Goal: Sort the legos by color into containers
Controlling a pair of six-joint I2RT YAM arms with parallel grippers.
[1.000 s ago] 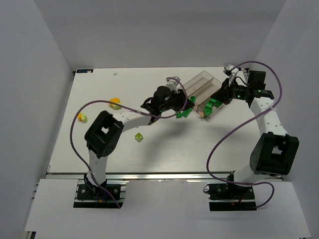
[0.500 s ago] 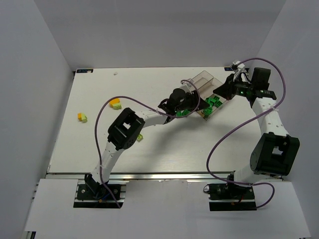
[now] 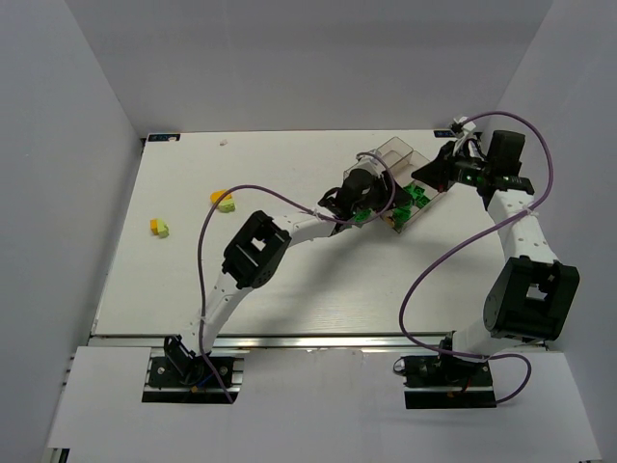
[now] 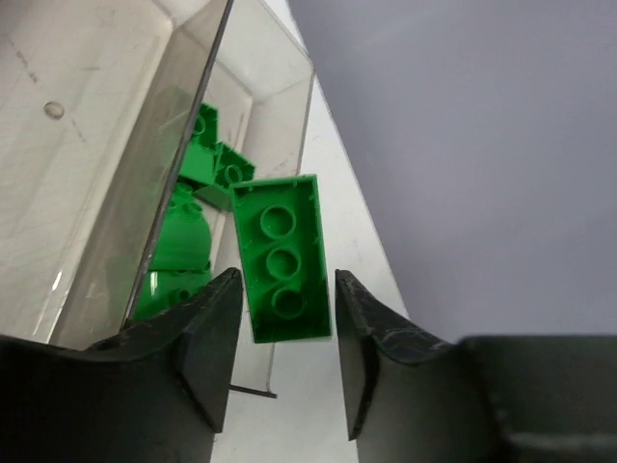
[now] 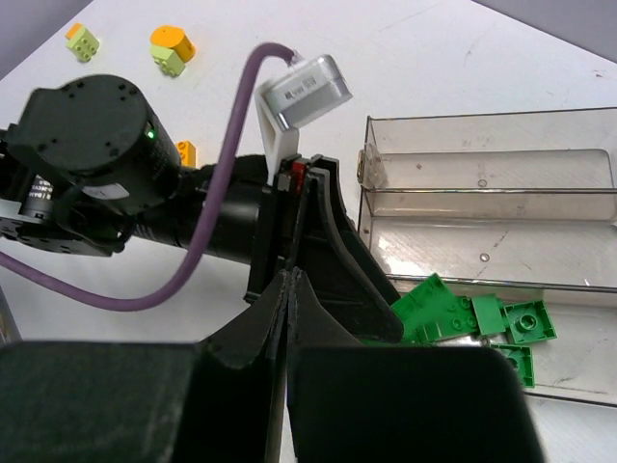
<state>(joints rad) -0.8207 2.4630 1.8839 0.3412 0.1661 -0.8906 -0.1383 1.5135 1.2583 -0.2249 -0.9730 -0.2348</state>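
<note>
The containers are three joined clear bins (image 3: 400, 166), also in the right wrist view (image 5: 482, 193). Several dark green legos (image 3: 416, 196) lie in the nearest bin (image 5: 472, 318). My left gripper (image 3: 374, 198) is at that bin's end. In the left wrist view it (image 4: 285, 277) is open, with a dark green lego (image 4: 281, 258) loose between its fingertips over the bin wall, a thin gap on each side. More green legos (image 4: 188, 241) lie below it in the bin. My right gripper (image 3: 431, 174) is shut and empty (image 5: 289, 280) beside the bins.
An orange and lime lego pair (image 3: 224, 201) and another (image 3: 159, 228) lie on the table at the left, seen too from the right wrist (image 5: 172, 48) (image 5: 83, 39). A small orange lego (image 5: 185, 151) lies by the left arm. The left arm's purple cable (image 3: 207, 241) loops over the table.
My left arm has stretched to the right, carrying the green lego along the bin. My right gripper has risen a little.
</note>
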